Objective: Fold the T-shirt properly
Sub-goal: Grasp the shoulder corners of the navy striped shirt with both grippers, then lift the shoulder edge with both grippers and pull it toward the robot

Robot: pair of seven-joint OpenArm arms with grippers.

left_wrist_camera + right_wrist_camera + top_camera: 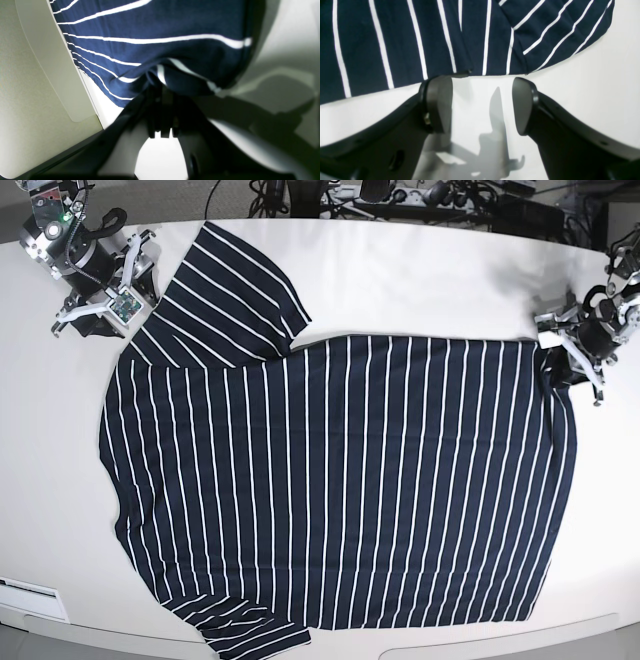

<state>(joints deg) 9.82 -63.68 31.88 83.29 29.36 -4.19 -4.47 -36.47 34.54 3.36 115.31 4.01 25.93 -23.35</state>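
The T-shirt [340, 480] was spread flat over the white table [420, 280]. Being soft and limp, it would best be pinched at its corners. Its hem corner was pinched by the left gripper [578, 345]; the right gripper [482, 105] was spread, empty, beside the shoulder edge.

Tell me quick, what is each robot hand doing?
Left hand: closed, pinching the corner of the T-shirt.
Right hand: open, holding nothing, right at the shirt's edge.
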